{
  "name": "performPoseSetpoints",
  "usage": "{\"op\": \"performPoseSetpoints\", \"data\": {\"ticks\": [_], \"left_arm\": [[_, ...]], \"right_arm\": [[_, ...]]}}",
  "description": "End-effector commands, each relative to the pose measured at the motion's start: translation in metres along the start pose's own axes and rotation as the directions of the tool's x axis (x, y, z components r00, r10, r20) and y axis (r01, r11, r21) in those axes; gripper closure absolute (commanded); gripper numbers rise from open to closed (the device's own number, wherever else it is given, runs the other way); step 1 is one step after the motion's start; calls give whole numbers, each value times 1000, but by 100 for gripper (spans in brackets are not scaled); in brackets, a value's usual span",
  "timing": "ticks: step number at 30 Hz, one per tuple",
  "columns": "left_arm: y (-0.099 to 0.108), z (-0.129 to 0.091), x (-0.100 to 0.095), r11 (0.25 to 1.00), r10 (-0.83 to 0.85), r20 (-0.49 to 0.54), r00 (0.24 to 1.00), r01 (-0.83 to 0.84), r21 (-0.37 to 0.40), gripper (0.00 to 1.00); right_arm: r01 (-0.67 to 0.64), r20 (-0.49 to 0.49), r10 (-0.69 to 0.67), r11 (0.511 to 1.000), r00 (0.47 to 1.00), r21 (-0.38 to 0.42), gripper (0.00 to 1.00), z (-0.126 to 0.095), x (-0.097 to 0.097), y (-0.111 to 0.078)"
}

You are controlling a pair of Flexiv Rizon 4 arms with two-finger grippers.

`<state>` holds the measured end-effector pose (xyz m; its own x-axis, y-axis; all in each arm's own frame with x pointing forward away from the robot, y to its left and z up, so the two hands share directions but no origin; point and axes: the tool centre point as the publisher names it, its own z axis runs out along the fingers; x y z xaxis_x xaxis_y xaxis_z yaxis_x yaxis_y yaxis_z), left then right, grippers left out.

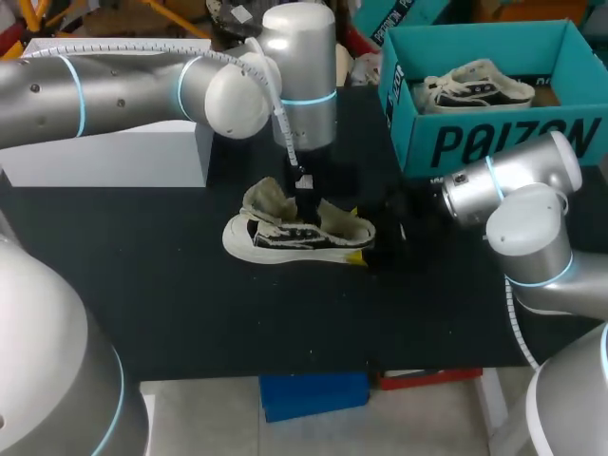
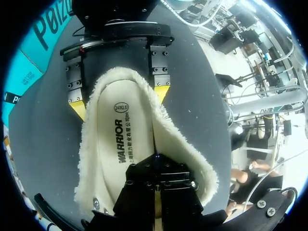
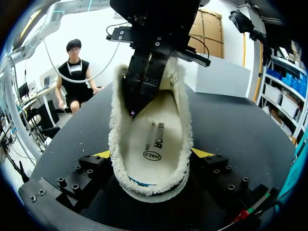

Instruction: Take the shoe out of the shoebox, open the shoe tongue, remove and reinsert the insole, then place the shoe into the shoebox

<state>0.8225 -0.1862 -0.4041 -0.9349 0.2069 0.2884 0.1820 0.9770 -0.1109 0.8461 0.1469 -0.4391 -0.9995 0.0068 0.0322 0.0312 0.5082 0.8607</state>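
Right gripper (image 3: 153,155): fingers clamped on one end of the shoe (image 1: 285,237), one tip on each side.
Shoe: upright, mid-table (image 1: 142,294), outside the shoebox.
Left gripper (image 2: 156,180): fingers together, reaching down inside the shoe onto the insole (image 2: 122,139).
Shoebox (image 1: 494,142): far right, open, holds a second shoe (image 1: 475,87).

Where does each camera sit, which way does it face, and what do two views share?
Head view: above and behind the robot, looking down on the table; both arms show, left tool and right tool at the shoe.
Left wrist view: on the left wrist, looking down into the shoe; its own tool shows, shut on the insole.
Right wrist view: on the right wrist, looking along the shoe from its heel; its own tool shows, shut on the shoe.
Shared: each wrist view shows the other arm's tool.
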Motion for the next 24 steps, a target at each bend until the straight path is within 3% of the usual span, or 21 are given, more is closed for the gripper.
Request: {"op": "performPoseSetpoints", "data": {"ticks": [1,19,21,24], "left_arm": [[-2,9,-1,1000,-4,-1,1000,4,-2,100],[-3,24,-1,1000,-17,2,1000,17,-14,100],[-2,23,-1,1000,-11,11,1000,11,-18,77],[-2,21,-1,1000,-1,29,1000,2,-31,62]], "right_arm": [[-2,2,2,1000,1000,1,100,3,0,-4],[-2,2,2,1000,1000,1,100,3,0,-4],[-2,2,2,1000,1000,1,100,3,0,-4],[-2,2,2,1000,1000,1,100,3,0,-4]]}}
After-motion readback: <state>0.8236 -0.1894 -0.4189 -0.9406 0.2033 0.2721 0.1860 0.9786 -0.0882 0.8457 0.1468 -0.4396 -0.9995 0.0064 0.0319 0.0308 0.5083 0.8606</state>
